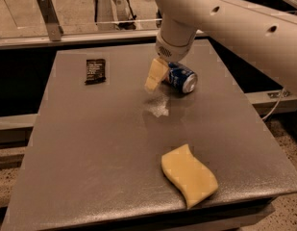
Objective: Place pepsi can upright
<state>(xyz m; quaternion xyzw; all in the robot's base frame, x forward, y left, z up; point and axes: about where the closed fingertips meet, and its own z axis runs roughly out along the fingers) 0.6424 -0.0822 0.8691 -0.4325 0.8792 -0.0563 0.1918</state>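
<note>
The pepsi can (182,77) lies on its side on the grey table (105,143), near the back middle, with a silver end facing right and toward me. My gripper (155,76) hangs from the white arm just left of the can, its pale yellow fingers (156,74) pointing down and close to the can's left end. The can's left end is hidden behind the fingers.
A yellow sponge (188,174) lies near the table's front right edge. A small black packet (95,70) lies at the back left. A pale smudge (158,109) marks the table below the gripper. A rail and a metal bracket (48,16) run behind the table.
</note>
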